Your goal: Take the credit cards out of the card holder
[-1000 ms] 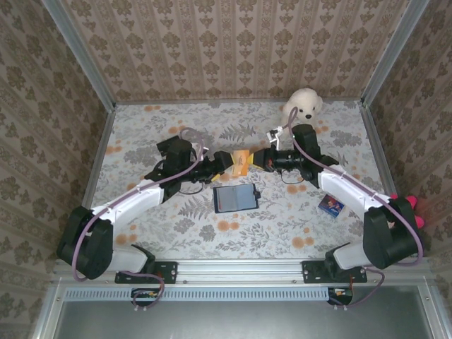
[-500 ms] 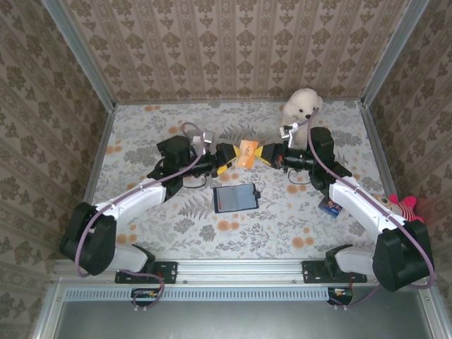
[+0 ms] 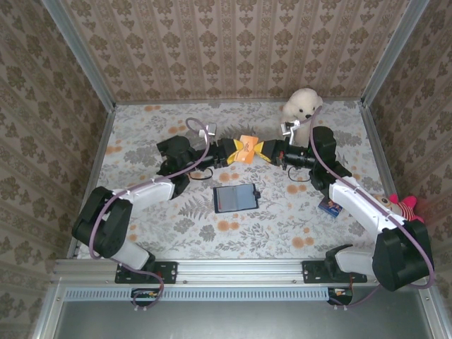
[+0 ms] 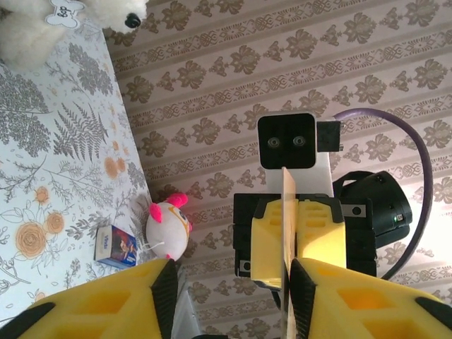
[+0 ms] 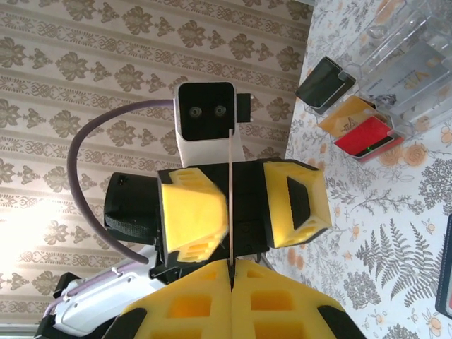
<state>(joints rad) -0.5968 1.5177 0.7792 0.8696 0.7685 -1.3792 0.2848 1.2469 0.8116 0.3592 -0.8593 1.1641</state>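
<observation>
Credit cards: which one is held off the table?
The orange plastic card, pinched by the right gripper; the black card, the yellow-orange card and the red card rest at the clear plastic box.

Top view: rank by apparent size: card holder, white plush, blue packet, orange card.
1. card holder and white plush: look alike, not ranked.
2. orange card and blue packet: both far smaller; card is held up nearer the camera and partly hidden, so unsure between them.
</observation>
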